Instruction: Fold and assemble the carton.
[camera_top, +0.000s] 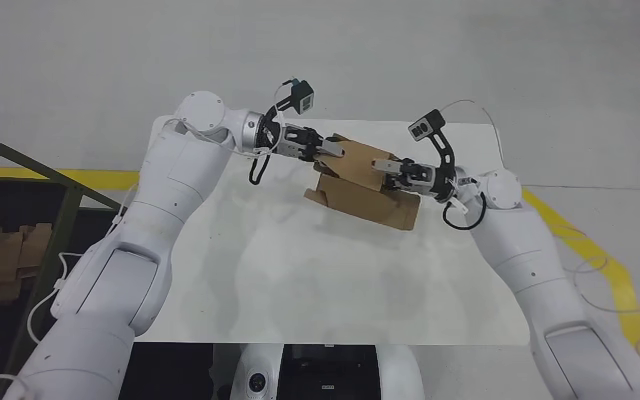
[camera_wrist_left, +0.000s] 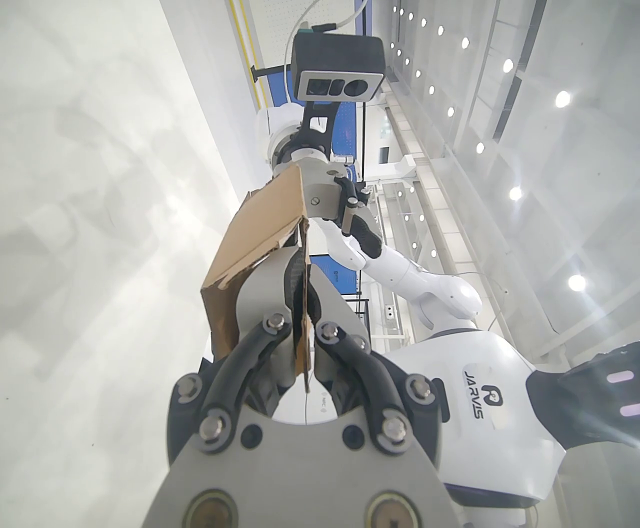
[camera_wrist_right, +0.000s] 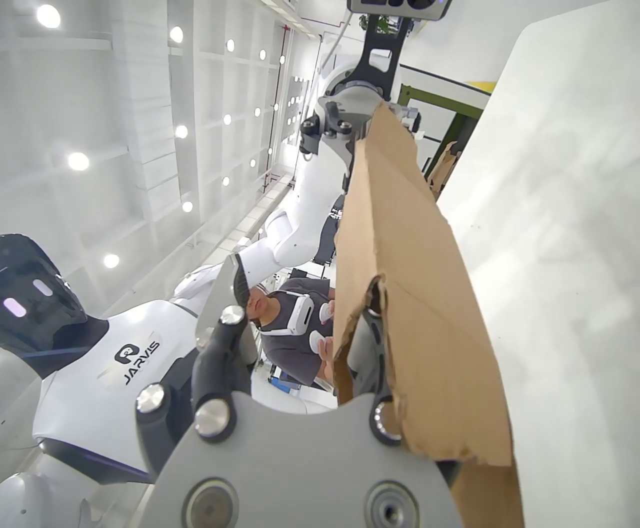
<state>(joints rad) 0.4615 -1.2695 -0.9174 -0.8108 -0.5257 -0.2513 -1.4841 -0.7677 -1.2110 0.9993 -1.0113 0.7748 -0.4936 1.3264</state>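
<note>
Carton (camera_top: 365, 188) between left pincer (camera_top: 335, 150), right pincer (camera_top: 386, 169)

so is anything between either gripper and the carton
Nothing visible. The left gripper is shut on one edge of the carton, and the right gripper, open, has one finger against the opposite end.

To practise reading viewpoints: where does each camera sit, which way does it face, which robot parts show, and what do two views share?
Top view: above the arms, facing down at the table; both arms, left gripper and right gripper at the carton.
Left wrist view: on that wrist, facing along its fingers, shut on the carton, toward the right gripper.
Right wrist view: on that wrist, facing along the carton toward the left gripper; its open fingers show.
Shared: both wrist views show the carton and the opposite gripper.
</note>
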